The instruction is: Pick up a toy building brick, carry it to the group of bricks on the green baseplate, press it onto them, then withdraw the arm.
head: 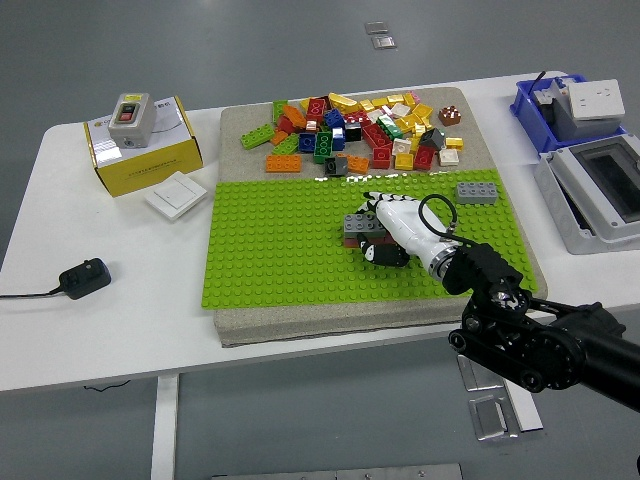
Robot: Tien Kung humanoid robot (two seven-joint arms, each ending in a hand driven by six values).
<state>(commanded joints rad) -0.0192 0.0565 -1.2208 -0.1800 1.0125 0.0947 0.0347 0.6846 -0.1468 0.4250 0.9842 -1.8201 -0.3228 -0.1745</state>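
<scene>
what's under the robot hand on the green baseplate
The right robot hand rests over a small stack of bricks on the baseplate. A grey brick shows at its left; darker ones sit below. Whatever lies beneath the palm is covered.

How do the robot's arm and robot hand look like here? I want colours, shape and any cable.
Only the right arm shows. It is black and bulky, with rounded joint housings and small bolts. The robot hand is white with dark finger segments. A thin black cable loops above the wrist. No markings can be made out.
</scene>
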